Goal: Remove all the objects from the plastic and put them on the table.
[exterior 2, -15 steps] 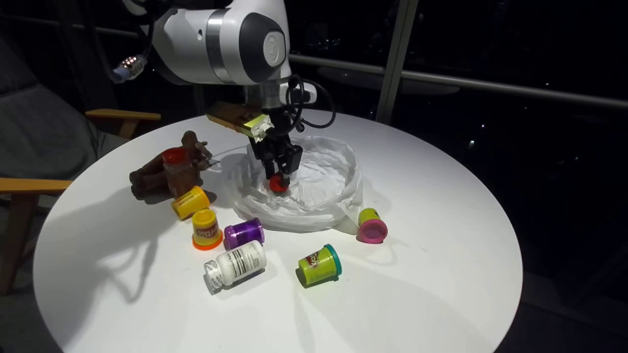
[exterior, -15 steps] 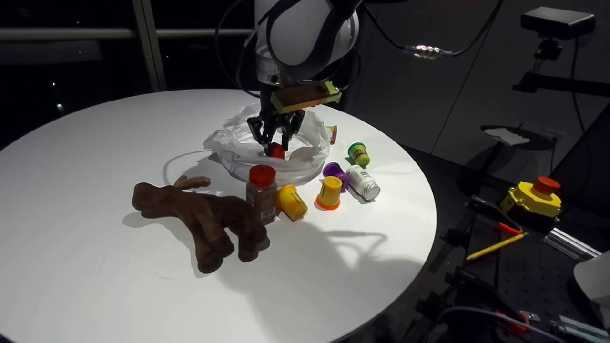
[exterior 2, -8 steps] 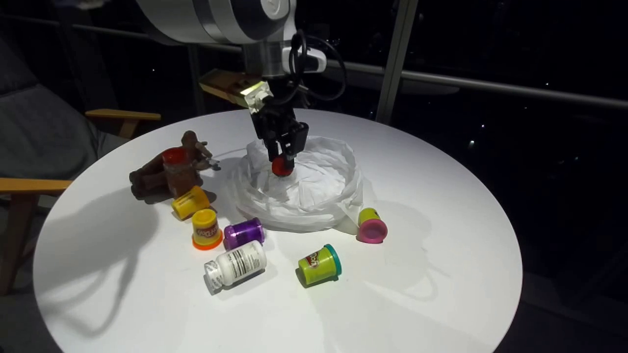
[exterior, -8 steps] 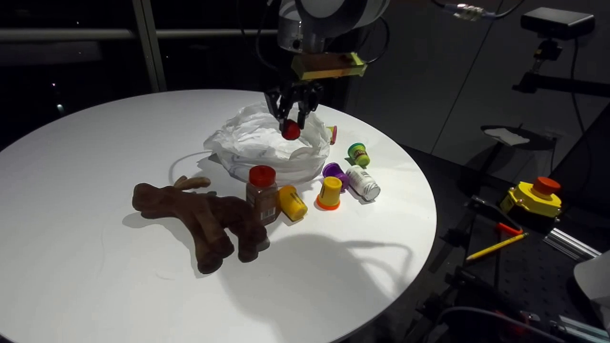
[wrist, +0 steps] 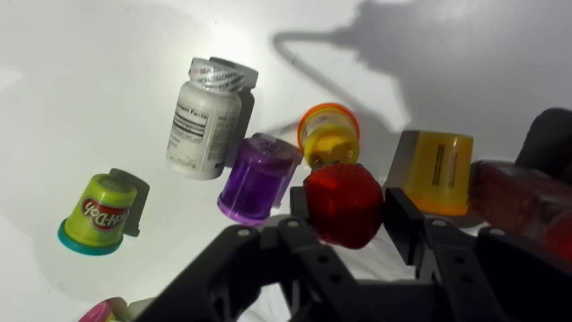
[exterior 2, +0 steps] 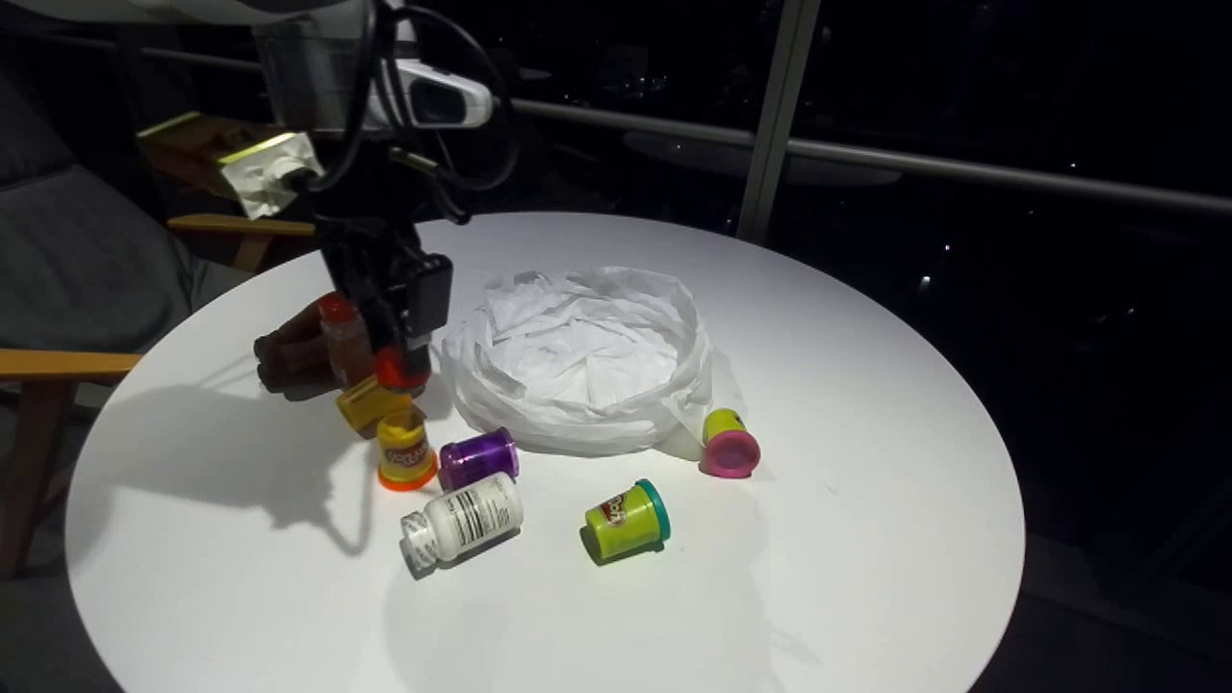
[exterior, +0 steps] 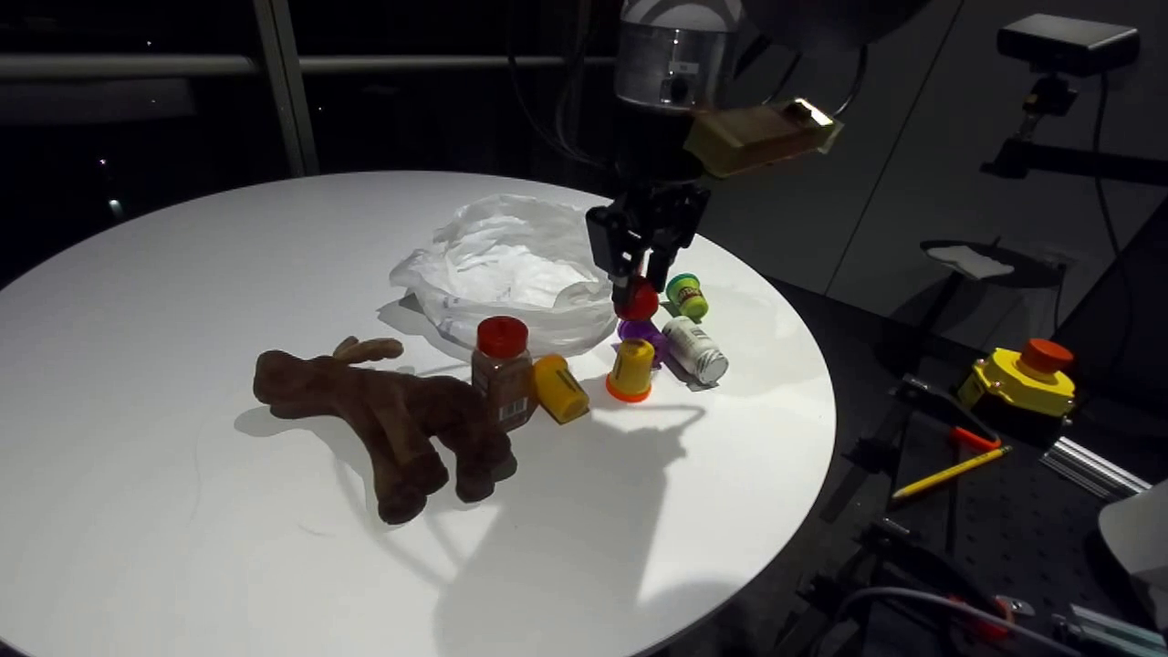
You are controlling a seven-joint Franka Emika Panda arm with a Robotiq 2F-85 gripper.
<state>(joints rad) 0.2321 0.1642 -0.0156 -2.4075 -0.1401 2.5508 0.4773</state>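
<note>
Here gripper (wrist: 346,205) holds red piece (exterior: 641,303), room toward table rim (exterior 2: 1013,510)

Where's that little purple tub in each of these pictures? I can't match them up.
In an exterior view: the purple tub, right of centre, partly behind the standing yellow tub.
In an exterior view: the purple tub, lower left of centre, right of the standing yellow tub.
Wrist view: the purple tub, just left of the middle.
Shared landmark: the standing yellow tub, close beside it.

A jar (exterior: 500,381) stands between plush toy (exterior: 392,411) and tub (exterior: 560,390) (bag (exterior: 566,328) nearby) on the table (exterior: 228,566).
</note>
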